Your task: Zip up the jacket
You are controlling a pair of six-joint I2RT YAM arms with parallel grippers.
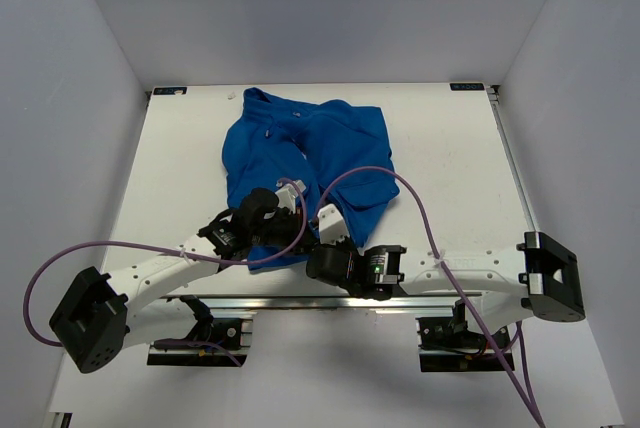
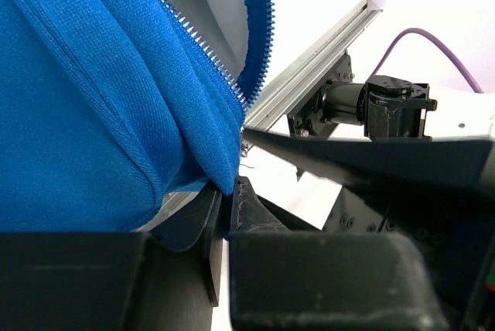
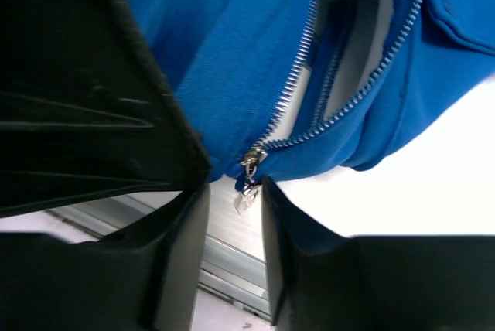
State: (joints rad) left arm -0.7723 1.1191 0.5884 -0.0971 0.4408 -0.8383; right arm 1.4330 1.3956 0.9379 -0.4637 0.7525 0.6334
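The royal-blue jacket (image 1: 310,148) lies in the middle of the white table (image 1: 450,168), collar at the far side, front zipper open. My left gripper (image 1: 280,232) is at the near hem; in the left wrist view it (image 2: 226,196) is shut on the bottom corner of the hem (image 2: 220,168) beside the zipper teeth (image 2: 203,43). My right gripper (image 1: 322,238) is right next to it; in the right wrist view it (image 3: 234,199) is open, its fingers on either side of the silvery zipper pull (image 3: 247,192), which hangs at the bottom of the zipper (image 3: 294,76). The white lining (image 3: 363,45) shows between the teeth.
The metal rail (image 1: 330,303) runs along the table's near edge, just below both grippers. Purple cables (image 1: 400,188) loop over the jacket and the table. The enclosure's grey walls (image 1: 60,98) stand on the left, right and back.
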